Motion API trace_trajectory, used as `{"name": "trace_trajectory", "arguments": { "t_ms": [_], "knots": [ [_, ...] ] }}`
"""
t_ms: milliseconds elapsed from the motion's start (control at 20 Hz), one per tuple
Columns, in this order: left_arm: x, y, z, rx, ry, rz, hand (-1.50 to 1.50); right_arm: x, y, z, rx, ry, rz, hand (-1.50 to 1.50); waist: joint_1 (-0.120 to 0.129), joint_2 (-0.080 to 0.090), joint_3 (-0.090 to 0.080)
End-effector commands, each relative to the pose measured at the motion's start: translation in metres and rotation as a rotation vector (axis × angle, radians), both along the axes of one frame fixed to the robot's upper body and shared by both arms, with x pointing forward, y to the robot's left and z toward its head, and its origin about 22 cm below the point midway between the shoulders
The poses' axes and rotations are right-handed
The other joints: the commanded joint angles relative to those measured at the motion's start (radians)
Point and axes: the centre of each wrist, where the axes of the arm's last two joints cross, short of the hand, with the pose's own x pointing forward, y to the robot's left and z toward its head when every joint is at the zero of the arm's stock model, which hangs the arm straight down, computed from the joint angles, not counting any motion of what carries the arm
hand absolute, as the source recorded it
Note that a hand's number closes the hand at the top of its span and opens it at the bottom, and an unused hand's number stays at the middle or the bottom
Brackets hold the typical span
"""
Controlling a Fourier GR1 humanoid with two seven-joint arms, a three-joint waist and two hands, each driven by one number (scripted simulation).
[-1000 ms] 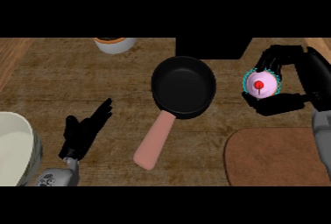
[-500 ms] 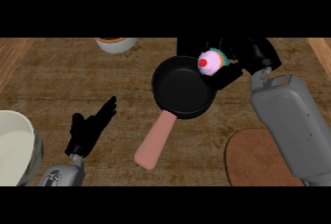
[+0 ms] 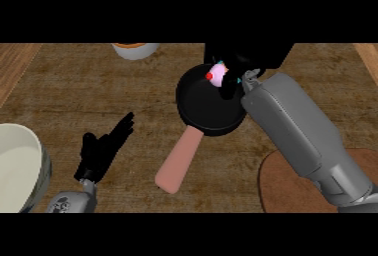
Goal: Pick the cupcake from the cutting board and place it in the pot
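Note:
A black pan (image 3: pixel 207 102) with a pink handle (image 3: pixel 179 162) lies in the middle of the counter. Over the pan's far edge my right hand (image 3: pixel 247 57) is shut on the cupcake (image 3: pixel 218 74), which has pink-white frosting and a red cherry; the fingers hide most of it. The grey right forearm (image 3: pixel 295 130) crosses the pan's right side. The brown cutting board (image 3: pixel 295 187) lies at the lower right, partly under that forearm. My left hand (image 3: pixel 103 147) rests open at the lower left, fingers pointing up and apart from the pan.
A large cream bowl (image 3: pixel 18 167) sits at the left edge beside my left hand. A small white cup (image 3: pixel 136 49) with orange contents stands at the counter's far edge. Wooden strips border the counter on both sides.
My right hand has carried the cupcake leftward from beside the pan to over its far edge, and the forearm now stretches across the board. The left hand has barely moved.

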Motion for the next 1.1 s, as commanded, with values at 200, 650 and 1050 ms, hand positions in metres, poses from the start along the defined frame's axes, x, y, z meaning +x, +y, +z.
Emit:
{"name": "trace_trajectory", "arguments": {
  "t_ms": [200,650,1050],
  "knots": [
    [-0.005,0.01,-0.002,0.002,0.003,-0.001,0.0,0.012,0.039,-0.049,-0.153,0.386,-0.178,-1.5,0.0,0.0,0.0],
    [0.003,0.02,0.006,0.003,-0.01,-0.018,0.0,0.016,0.043,-0.026,0.401,0.156,-0.073,-1.5,0.017,0.0,0.003],
    [0.001,0.0,-0.001,-0.009,0.007,0.018,0.0,0.03,0.011,0.008,0.891,-0.111,-0.211,-1.5,-0.01,-0.001,0.002]
  ]
}}
